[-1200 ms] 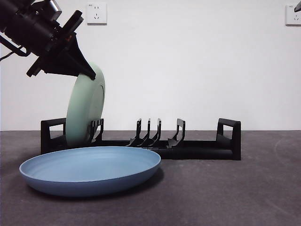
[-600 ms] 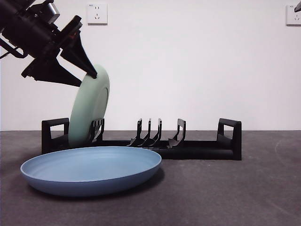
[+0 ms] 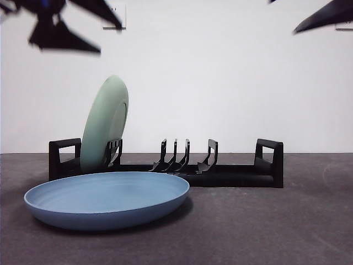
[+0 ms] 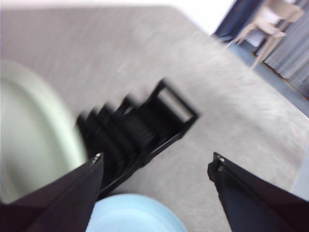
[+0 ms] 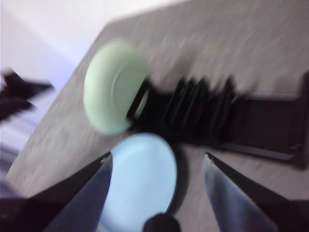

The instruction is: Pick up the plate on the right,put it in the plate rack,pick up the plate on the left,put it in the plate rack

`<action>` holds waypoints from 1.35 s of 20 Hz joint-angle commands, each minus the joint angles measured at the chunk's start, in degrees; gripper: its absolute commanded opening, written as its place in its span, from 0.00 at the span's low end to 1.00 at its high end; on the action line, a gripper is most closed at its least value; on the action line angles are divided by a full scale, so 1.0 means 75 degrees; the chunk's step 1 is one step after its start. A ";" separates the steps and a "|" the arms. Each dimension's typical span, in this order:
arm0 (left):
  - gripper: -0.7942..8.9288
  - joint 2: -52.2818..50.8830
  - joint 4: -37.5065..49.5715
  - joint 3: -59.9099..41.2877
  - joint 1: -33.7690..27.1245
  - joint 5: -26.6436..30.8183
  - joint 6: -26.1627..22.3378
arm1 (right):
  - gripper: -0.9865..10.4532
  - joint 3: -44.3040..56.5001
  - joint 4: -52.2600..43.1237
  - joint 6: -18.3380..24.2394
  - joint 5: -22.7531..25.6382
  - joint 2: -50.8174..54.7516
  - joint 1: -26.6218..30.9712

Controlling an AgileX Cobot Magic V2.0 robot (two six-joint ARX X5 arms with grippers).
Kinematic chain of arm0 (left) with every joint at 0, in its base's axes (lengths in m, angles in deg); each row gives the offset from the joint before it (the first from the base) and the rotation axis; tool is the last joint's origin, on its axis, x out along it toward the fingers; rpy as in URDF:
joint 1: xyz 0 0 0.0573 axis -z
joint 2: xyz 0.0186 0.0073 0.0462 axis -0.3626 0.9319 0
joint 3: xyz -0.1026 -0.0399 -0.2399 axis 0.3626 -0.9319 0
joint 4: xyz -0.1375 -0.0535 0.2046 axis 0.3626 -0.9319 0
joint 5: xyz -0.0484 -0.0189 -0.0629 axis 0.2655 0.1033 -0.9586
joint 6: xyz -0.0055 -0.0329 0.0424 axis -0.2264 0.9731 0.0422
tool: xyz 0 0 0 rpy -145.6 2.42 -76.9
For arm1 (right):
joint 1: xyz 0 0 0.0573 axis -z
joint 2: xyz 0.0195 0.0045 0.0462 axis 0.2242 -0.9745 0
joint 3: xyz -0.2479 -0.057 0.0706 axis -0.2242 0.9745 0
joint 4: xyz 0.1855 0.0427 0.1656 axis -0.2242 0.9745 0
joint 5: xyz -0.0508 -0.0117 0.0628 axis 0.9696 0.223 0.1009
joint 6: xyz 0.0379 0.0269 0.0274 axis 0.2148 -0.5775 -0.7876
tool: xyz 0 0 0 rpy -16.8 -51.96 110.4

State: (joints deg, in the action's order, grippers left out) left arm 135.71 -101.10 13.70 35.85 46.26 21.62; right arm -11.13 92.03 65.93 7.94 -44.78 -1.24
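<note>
Lying nearest the camera, blue plate (image 3: 106,199) flat on the dark table (image 3: 265,226), left of centre, untouched, just in front of the plate rack (image 3: 165,164). Rack runs left to right behind it, a boxy handle at each end. Green plate (image 3: 105,125) stands on edge in the rack's leftmost slots, tilted slightly right, leaning on the dividers, nothing gripping it. Right slots of the rack hold nothing. Left gripper (image 4: 155,164), jaws apart and empty, hangs up and left of the green plate, clear of it; blurred in the front view's top left corner. Right gripper (image 5: 156,161), jaws apart and empty, well right of the blue plate, high at the top right, blurred too. White wall (image 3: 220,83) at the back.
</note>
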 commanded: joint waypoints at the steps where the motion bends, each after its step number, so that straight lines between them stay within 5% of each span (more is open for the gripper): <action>1: 0.47 -0.0804 -0.0289 0.0000 0.0277 0.0405 -0.0877 | 0.36 0.0000 -0.0017 -0.0038 -0.0044 -0.0597 -0.0478; 12: 0.47 -0.4007 -0.1693 0.0009 0.2154 0.4135 -0.2935 | 0.31 -0.0152 -0.0595 0.0055 0.0195 -0.3704 -0.1897; 23: 0.47 -0.4602 -0.2422 0.0012 0.2973 0.5094 -0.3287 | 0.27 -0.1087 -0.0708 0.0082 0.0224 -0.6082 -0.2340; 27: 0.47 -0.4587 -0.2492 0.0012 0.2973 0.5164 -0.3316 | 0.11 -0.1087 -0.0702 0.0038 0.0772 -0.6193 -0.2486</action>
State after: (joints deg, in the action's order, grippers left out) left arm 101.46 -119.84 13.96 58.04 84.97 -2.56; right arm -19.09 86.87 66.04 13.54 -90.37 -19.78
